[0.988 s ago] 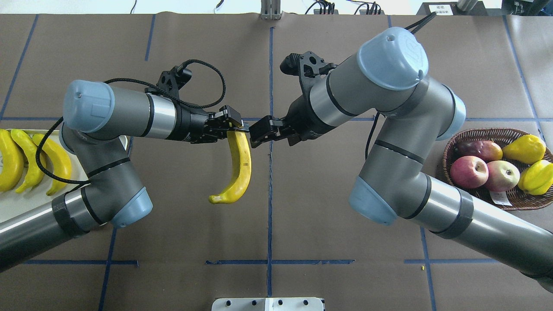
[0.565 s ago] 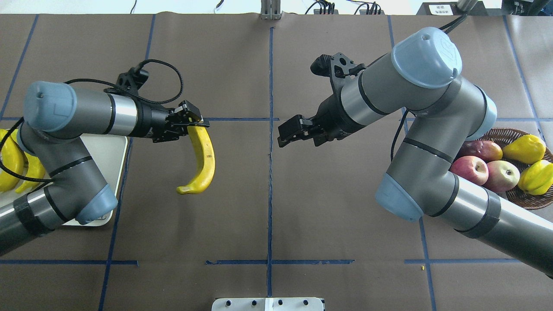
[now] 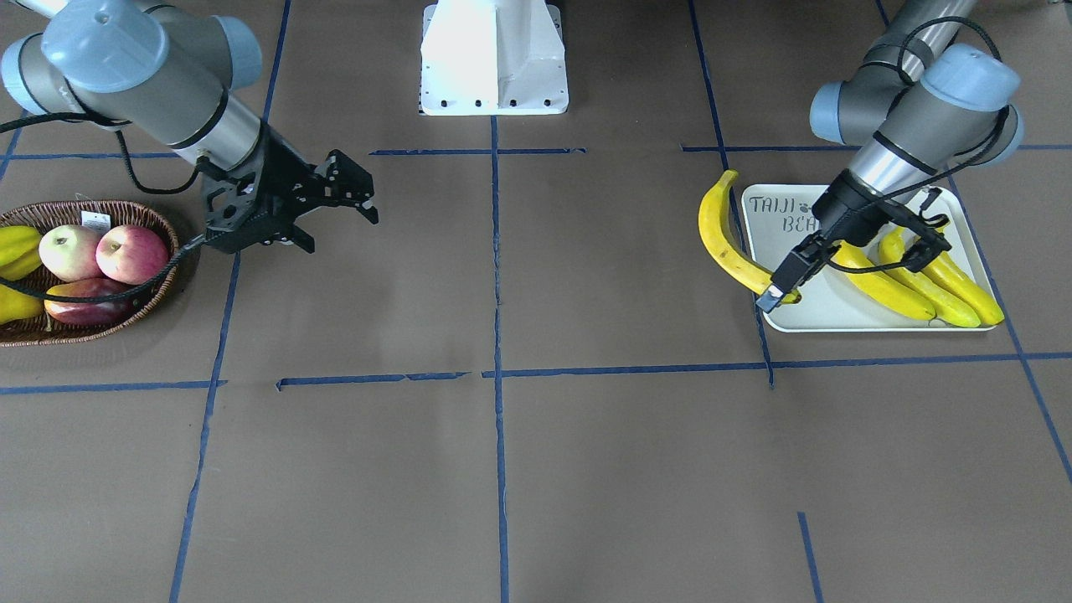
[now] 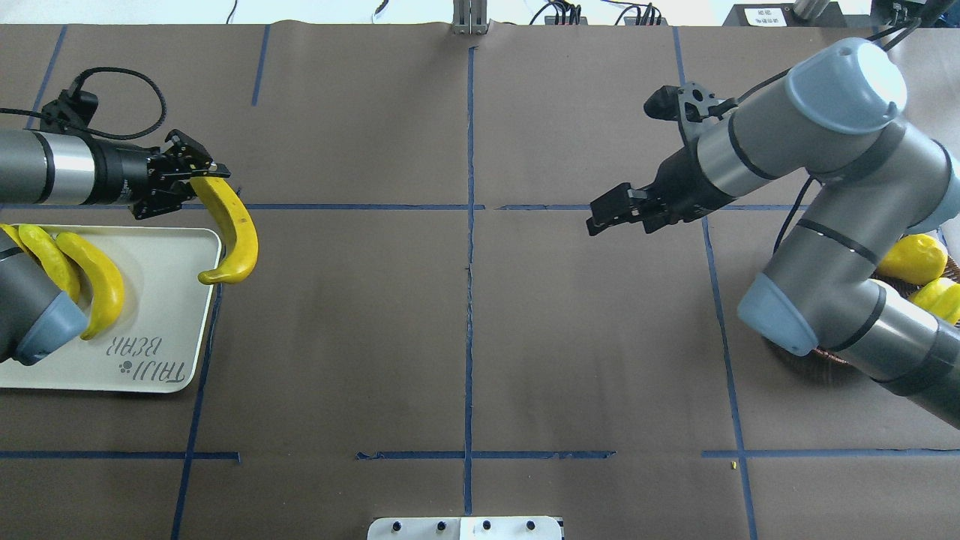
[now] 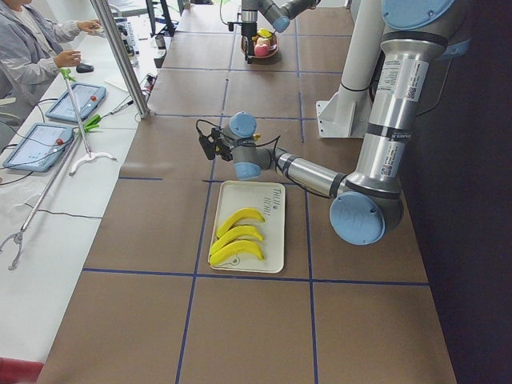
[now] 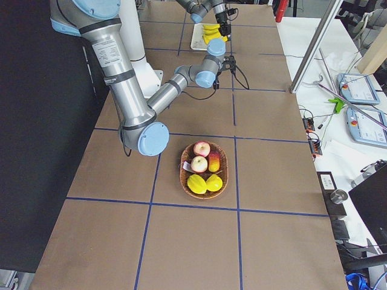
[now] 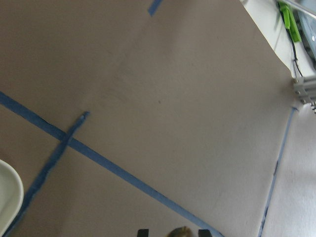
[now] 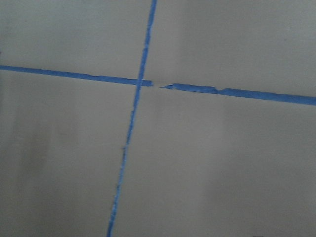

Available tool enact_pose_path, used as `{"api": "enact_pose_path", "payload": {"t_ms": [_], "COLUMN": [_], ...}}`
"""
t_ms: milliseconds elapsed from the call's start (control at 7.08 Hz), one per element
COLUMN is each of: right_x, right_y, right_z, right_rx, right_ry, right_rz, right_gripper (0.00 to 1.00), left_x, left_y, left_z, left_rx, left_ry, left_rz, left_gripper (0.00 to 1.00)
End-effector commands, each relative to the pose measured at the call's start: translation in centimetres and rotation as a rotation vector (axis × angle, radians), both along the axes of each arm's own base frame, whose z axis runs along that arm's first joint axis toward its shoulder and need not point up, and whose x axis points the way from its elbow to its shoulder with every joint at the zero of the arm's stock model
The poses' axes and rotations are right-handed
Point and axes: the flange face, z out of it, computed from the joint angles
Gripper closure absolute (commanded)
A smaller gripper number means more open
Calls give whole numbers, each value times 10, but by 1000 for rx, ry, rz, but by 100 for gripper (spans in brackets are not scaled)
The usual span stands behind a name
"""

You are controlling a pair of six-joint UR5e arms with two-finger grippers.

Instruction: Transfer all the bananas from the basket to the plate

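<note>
My left gripper (image 4: 215, 180) (image 3: 779, 291) is shut on the stem end of a yellow banana (image 4: 238, 234) (image 3: 722, 236). The banana hangs curved above the plate's inner edge. The plate (image 4: 161, 300) (image 3: 808, 311) is a pale tray with "TAIJI BEAR" lettering and holds three more bananas (image 3: 921, 285) (image 5: 237, 236). My right gripper (image 4: 598, 219) (image 3: 366, 201) is open and empty above the bare table, between the centre line and the basket. The wicker basket (image 3: 126, 318) (image 6: 225, 163) holds only apples, a red-and-yellow mango and yellow fruit; no bananas show in it.
My right arm covers most of the basket in the overhead view. Red-pink apples (image 3: 130, 251) and yellow fruit (image 4: 911, 259) lie in it. Blue tape lines (image 4: 469, 300) cross the brown table cover. A person sits at a side table (image 5: 48, 136) with tablets.
My left arm has swung left with the banana, from the table's centre to the plate's edge. My right arm has drawn back to the right, away from the banana.
</note>
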Motion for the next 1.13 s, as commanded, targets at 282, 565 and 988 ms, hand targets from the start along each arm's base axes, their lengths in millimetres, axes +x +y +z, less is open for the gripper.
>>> {"api": "enact_pose_path", "payload": {"t_ms": [282, 565, 988], "right_x": [130, 161, 174], "right_y": [-15, -14, -15], "right_z": [130, 150, 159], "right_rx": [126, 133, 144], "right_ry": [98, 109, 120], "right_rz": [-55, -42, -54], "right_gripper": [0, 0, 0], "left_x": [-61, -68, -67], "left_y": [34, 33, 29], "left_z": [116, 167, 178], "left_rx": [155, 183, 182], "left_ry": [-34, -51, -63], "left_rz": [-63, -135, -166], "left_gripper": [100, 100, 85]}}
